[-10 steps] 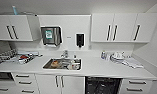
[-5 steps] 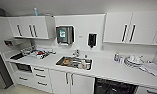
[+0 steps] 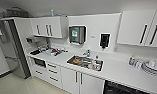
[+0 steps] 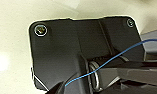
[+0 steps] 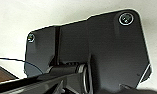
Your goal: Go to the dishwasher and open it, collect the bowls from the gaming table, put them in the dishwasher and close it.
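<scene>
Both wrist views give pale floor behind the robot's dark plate, so jaw state cannot be told for either gripper. Head view has the kitchen: sink (image 3: 85, 62) in the white counter (image 3: 119, 71), dishwasher (image 3: 124, 88) a dark opening below the counter right of the sink, stacked plates (image 3: 151, 68) above it, bare floor (image 3: 16, 86) left of the sink cabinets.

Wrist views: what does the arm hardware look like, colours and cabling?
Both wrists carry a wide matte black plate with rounded corners and round silver-ringed fittings at the corners. A jointed dark bar with a metallic ring sits beside it. A thin blue cable crosses each view.
</scene>
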